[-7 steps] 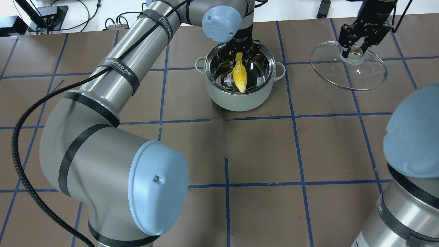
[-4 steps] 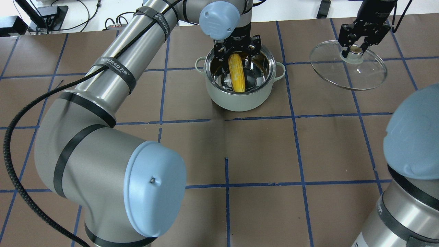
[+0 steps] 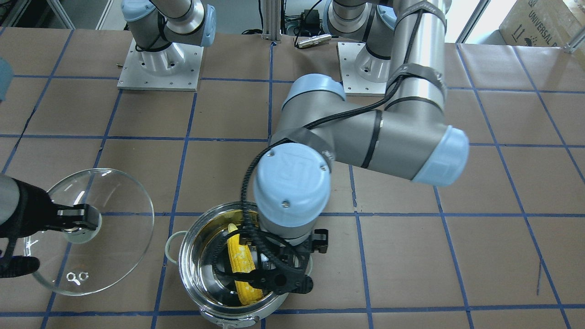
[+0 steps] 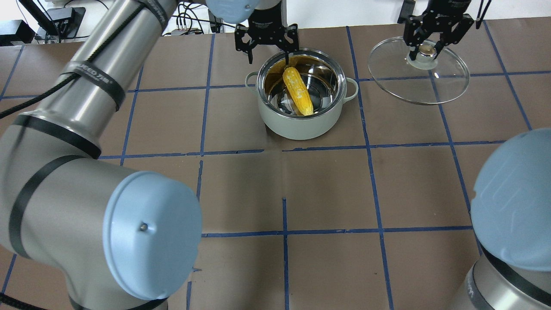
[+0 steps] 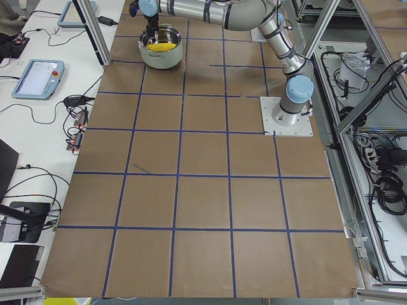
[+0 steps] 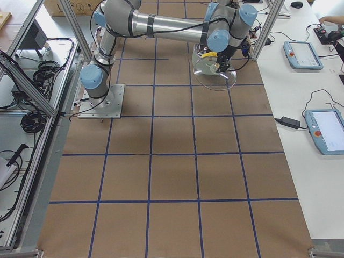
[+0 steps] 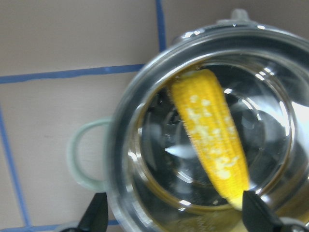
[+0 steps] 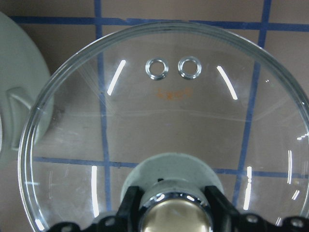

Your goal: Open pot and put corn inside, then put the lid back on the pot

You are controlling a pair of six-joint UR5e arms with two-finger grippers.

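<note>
**Desk:** Where's the corn?

**Me:** Inside the pot. I see the corn lying slantwise across the shiny inside, one end up near the far rim and the other down by the near wall. Nothing is holding it.

**Desk:** And the left gripper?

**Me:** The left gripper is spread wide and empty. It hangs above the far rim of the pot. On my left wrist camera both fingertips sit at the bottom corners of the frame, well apart from each other, with the corn loose between and below them.

**Desk:** Who has the lid?

**Me:** The right gripper does. It is clamped on the knob of the lid, with one finger on each side. The lid is off to the robot's right of the pot, beside it and not over it. The pot is uncovered.

**Desk:** Is the lid resting on the table?

**Me:** No, its rim is well clear of the table. Through the glass on the right wrist camera I see the blue grid lines, the two vent rings near the far edge, and the pot wall at the left.

**Desk:** And the pot itself?

**Me:** It stands upright on the table, with a pale handle on each side.
</note>
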